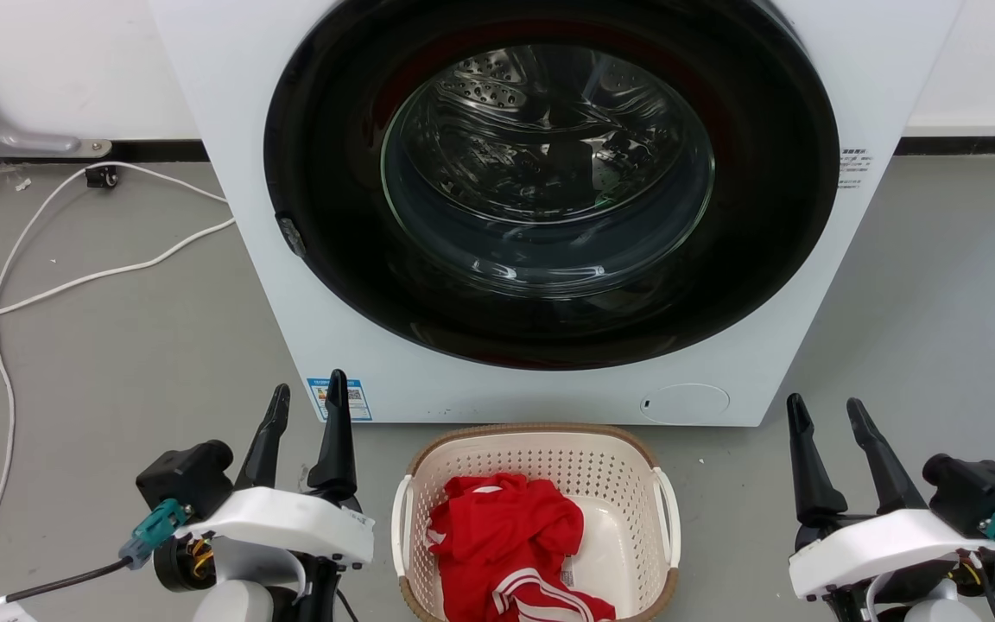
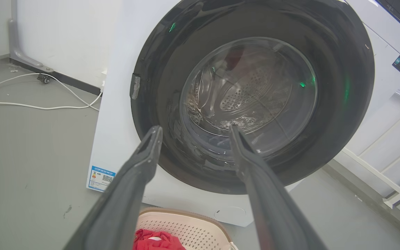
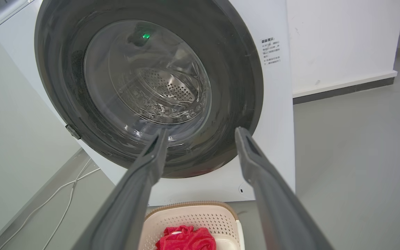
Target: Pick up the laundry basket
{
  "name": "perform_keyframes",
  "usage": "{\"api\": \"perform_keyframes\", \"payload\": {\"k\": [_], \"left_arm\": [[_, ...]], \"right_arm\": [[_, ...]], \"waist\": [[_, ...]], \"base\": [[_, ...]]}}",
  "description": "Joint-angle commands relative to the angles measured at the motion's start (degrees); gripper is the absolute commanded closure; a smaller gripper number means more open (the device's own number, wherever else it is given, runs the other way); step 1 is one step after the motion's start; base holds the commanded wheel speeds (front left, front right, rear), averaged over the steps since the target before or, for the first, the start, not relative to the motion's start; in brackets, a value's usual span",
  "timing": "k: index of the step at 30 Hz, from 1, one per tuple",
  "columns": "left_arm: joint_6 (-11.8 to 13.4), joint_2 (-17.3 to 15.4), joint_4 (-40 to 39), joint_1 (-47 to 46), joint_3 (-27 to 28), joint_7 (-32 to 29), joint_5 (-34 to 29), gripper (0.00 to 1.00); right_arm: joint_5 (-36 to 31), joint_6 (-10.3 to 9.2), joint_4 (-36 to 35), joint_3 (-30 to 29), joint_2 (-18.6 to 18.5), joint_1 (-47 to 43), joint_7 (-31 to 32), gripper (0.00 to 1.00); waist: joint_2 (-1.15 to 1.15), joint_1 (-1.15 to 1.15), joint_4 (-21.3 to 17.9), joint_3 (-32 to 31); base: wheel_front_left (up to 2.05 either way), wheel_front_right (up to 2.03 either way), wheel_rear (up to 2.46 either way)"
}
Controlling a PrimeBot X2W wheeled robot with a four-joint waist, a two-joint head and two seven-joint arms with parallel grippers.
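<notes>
So the cream perforated plastic laundry basket [image 1: 549, 456] with the brown woven-look rim sits on the grey floor [image 1: 117, 389] at 6 o'clock in the head view. It's just in front of the white front-loading washing machine [image 1: 234, 130], whose round dark door takes the 12 o'clock spot. There's a crumpled red garment with white stripes [image 1: 506, 536] inside it.

The left gripper [image 1: 308, 386] is at about 8 o'clock, both long dark fingers spread apart with nothing between them, tips pointing at the machine. The basket is off toward its 4 o'clock, near but not touching.

The right gripper [image 1: 824, 404] is at about 4 o'clock, also spread wide and empty. The basket is toward its 8 o'clock, a bit further off than on the other side.

Both white side handles [image 1: 668, 518] are free. In each wrist view the basket peeks in at 6 o'clock, below and between the fingers. A white cable [image 1: 83, 278] snakes over the floor at 9 o'clock.
</notes>
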State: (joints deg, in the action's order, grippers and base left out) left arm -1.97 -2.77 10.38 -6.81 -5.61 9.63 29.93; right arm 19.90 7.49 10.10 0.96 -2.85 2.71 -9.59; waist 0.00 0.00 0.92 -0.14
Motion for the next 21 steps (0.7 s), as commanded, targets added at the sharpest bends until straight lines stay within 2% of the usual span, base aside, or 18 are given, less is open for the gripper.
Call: {"api": "perform_keyframes", "payload": {"k": [1,21], "left_arm": [[0.2,-0.2,-0.3,-1.0,-0.3,0.5,-1.5,0.0],[1.3,-0.2,1.0,-1.0,-1.1,3.0,-12.3,0.0]], "right_arm": [[-1.8,0.0,-0.2,0.1,-0.1,0.1,-0.6,0.0],[-12.7,-0.01,1.7,0.5,-0.1,-0.1,-3.0,0.0]], "waist": [[0.0,0.0,0.0,0.0],[0.0,0.0,0.1,0.1]], "base": [[0.0,0.0,0.0],[0.0,0.0,0.0]]}}
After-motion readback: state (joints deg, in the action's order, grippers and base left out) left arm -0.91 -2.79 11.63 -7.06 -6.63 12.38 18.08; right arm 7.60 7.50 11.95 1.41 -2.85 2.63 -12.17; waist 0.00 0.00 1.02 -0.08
